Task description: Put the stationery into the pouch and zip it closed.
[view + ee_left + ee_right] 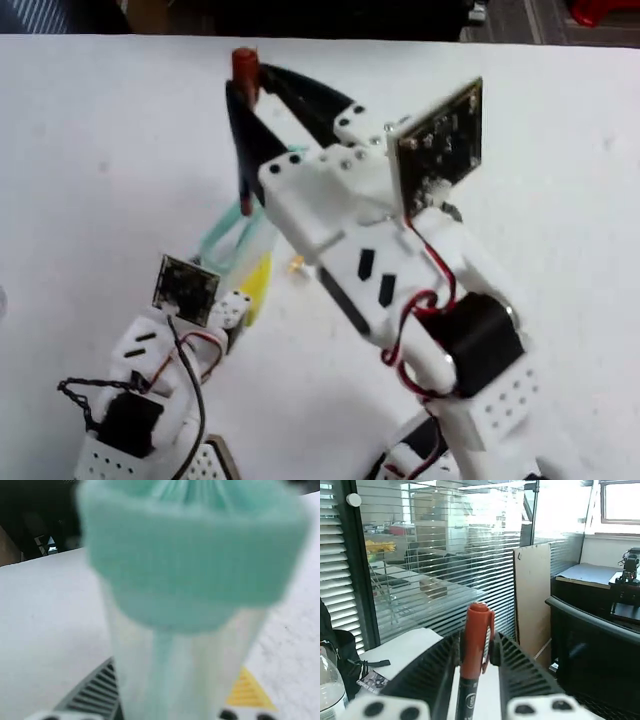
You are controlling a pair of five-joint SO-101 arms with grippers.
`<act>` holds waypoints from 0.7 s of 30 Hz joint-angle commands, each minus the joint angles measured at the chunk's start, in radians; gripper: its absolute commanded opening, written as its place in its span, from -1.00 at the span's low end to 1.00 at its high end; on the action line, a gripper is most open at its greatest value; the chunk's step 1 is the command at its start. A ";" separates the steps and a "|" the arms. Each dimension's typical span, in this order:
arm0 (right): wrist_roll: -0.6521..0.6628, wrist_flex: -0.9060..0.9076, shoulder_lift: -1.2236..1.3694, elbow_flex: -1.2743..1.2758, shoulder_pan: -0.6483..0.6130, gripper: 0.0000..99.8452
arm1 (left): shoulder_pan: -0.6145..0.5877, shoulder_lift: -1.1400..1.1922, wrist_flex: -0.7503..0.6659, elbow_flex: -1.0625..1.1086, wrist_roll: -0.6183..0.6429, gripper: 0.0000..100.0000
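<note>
My right jaws clench the red-capped pen (475, 645), raised off the counter (100, 150) beyond the pouch (190, 570); my left jaws grasp the pouch's clear, mint-trimmed body.

Pen (479, 617) in my right gripper (477, 642): smooth, glossy red plastic cap, dark barrel below. Its fingers (440, 665) were matt black plastic, ribbed on the inner faces. Pouch (195, 565) at my left gripper (170, 702): mint cloth band, soft and matt, over a clear, slightly milky plastic body. Table (100, 150) looked white, matt, faintly speckled. Arm shells (330, 215) were smooth white plastic.
</note>
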 commanded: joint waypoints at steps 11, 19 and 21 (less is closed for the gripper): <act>0.015 0.176 -0.001 -0.005 -0.012 -0.97 | 0.016 0.001 -0.020 -0.008 -0.008 -0.60; 0.018 0.252 -0.012 -0.009 -0.012 -0.97 | 0.015 0.001 -0.020 -0.008 -0.008 -0.60; 0.018 0.272 -0.012 -0.012 -0.013 -0.96 | 0.015 0.001 -0.020 -0.006 -0.008 -0.60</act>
